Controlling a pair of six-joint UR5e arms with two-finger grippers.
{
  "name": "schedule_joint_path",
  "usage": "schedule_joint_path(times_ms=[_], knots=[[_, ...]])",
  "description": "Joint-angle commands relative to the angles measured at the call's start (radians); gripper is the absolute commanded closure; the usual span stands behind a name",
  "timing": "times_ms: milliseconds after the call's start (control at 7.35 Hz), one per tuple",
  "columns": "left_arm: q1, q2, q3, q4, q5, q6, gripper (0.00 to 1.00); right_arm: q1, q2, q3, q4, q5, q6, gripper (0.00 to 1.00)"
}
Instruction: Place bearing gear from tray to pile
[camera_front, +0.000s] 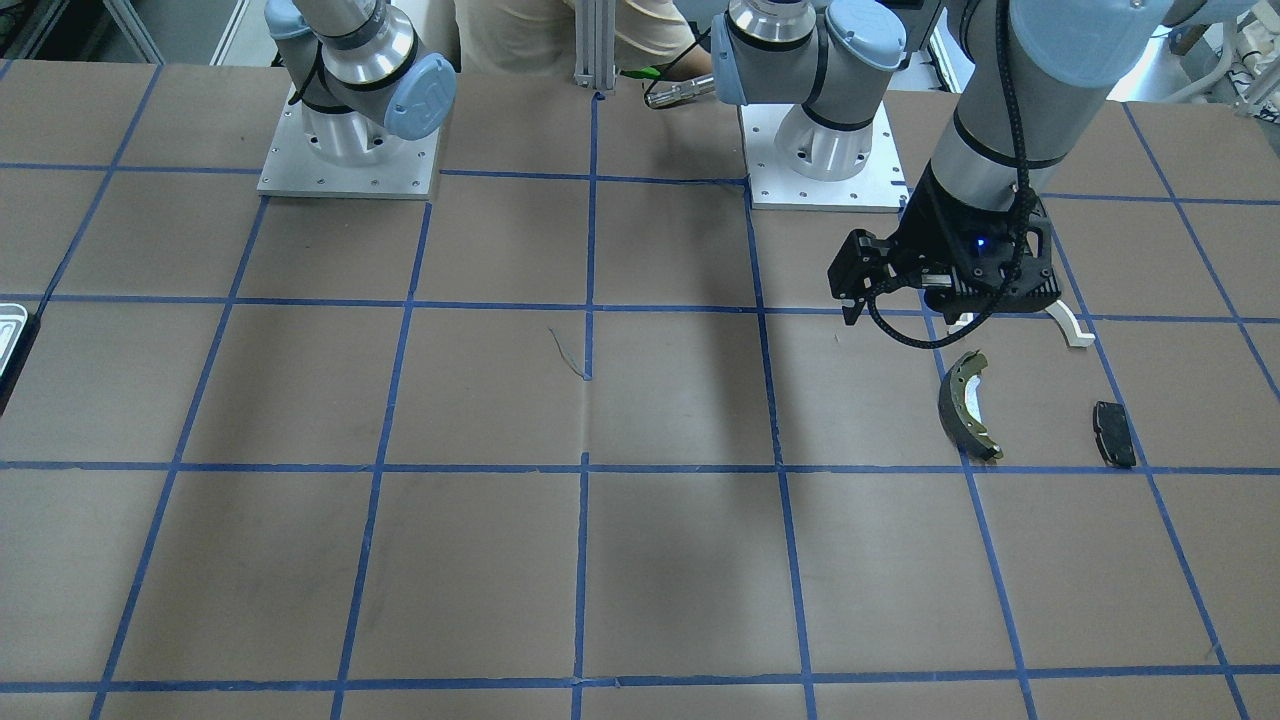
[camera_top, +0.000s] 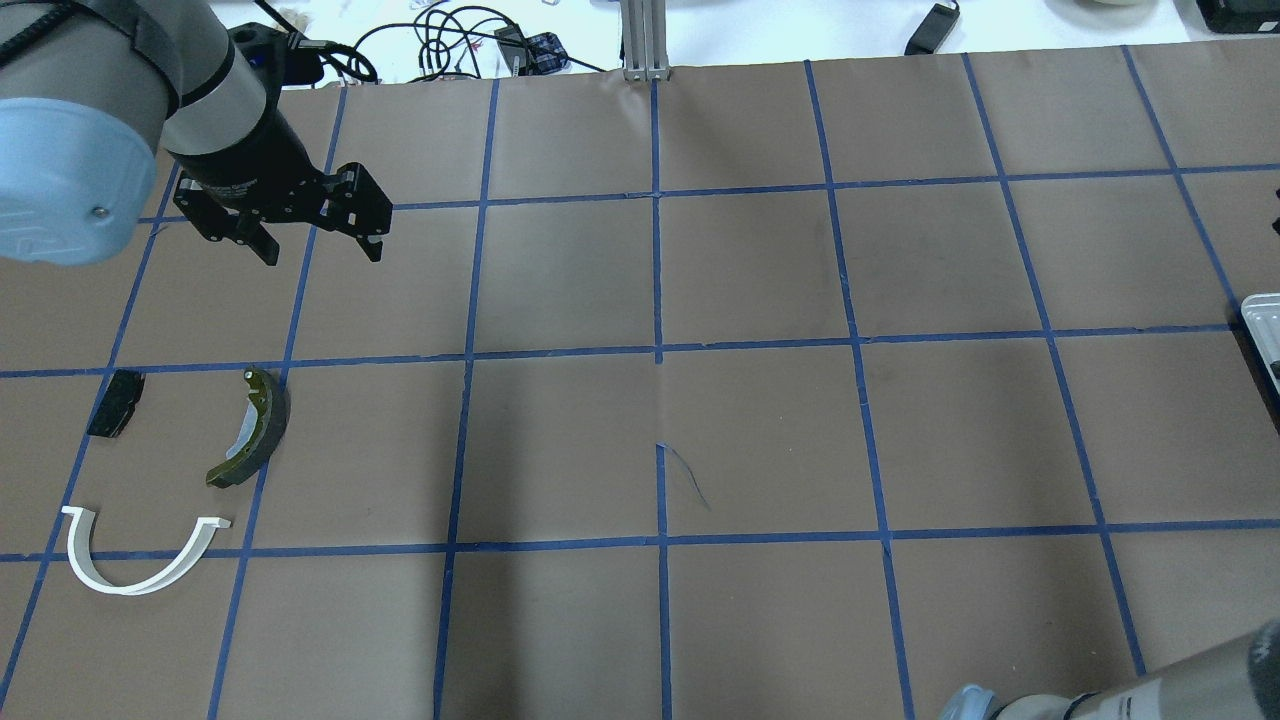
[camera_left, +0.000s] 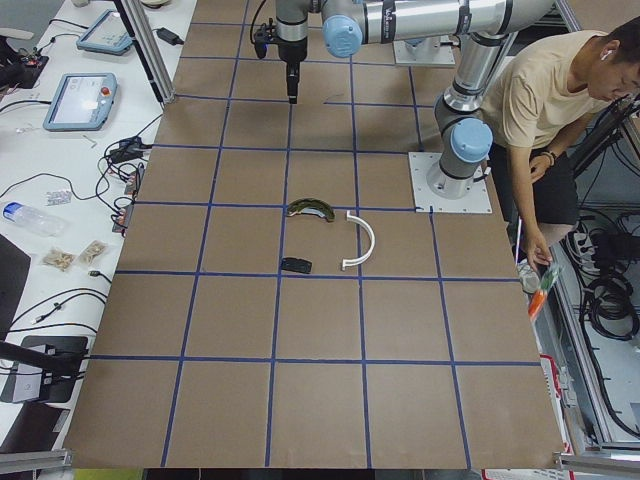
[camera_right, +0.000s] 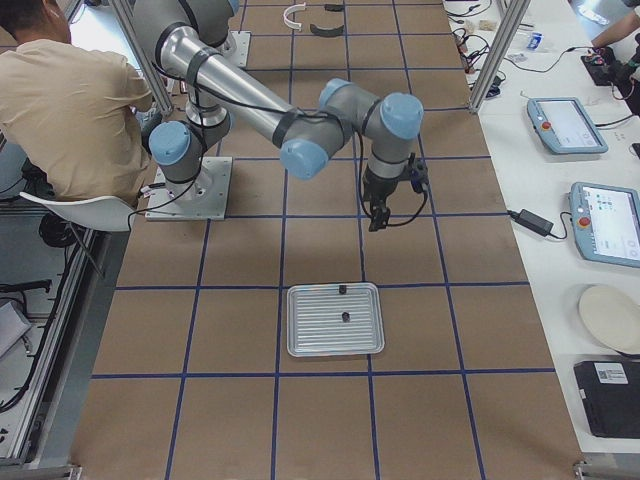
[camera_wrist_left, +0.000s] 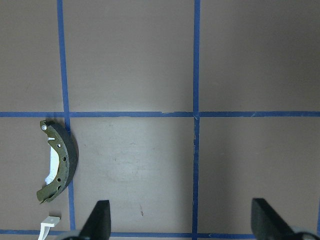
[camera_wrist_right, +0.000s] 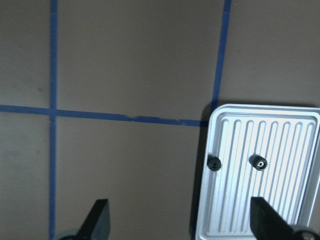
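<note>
The silver tray (camera_wrist_right: 260, 175) lies below and to the right of my open, empty right gripper (camera_wrist_right: 182, 222). Two small black bearing gears lie in it, one (camera_wrist_right: 259, 162) mid-tray and one (camera_wrist_right: 214, 163) at its left rim. The exterior right view shows the tray (camera_right: 300, 340) just in front of that gripper (camera_right: 375, 215). The pile lies at the table's left: an olive-grey brake shoe (camera_top: 255, 430), a white arch (camera_top: 130, 575) and a black brake pad (camera_top: 115, 402). My left gripper (camera_wrist_left: 182, 222) hangs open and empty high over bare table beside the pile, with the shoe (camera_wrist_left: 60, 165) at its left.
The brown table is marked by a grid of blue tape (camera_top: 657, 350). A person (camera_left: 560, 100) sits behind the robot bases (camera_front: 350, 150). Tablets and cables (camera_left: 75, 100) lie on the side bench. Only a corner of the tray (camera_top: 1262, 320) shows at the overhead view's right edge.
</note>
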Motion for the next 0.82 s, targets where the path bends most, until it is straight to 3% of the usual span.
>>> schedule_joint_path(times_ms=[0,272,681], knots=[[-0.001,0.002,-0.004,0.000,0.000,0.000,0.00,-0.126,0.162,0.001,-0.197,0.005,-0.202,0.00],[0.001,-0.002,-0.003,0.002,-0.001,0.000,0.00,-0.183,0.281,0.002,-0.324,0.038,-0.324,0.00],[0.001,0.001,-0.006,0.000,0.000,0.002,0.00,-0.222,0.318,0.011,-0.327,0.029,-0.370,0.05]])
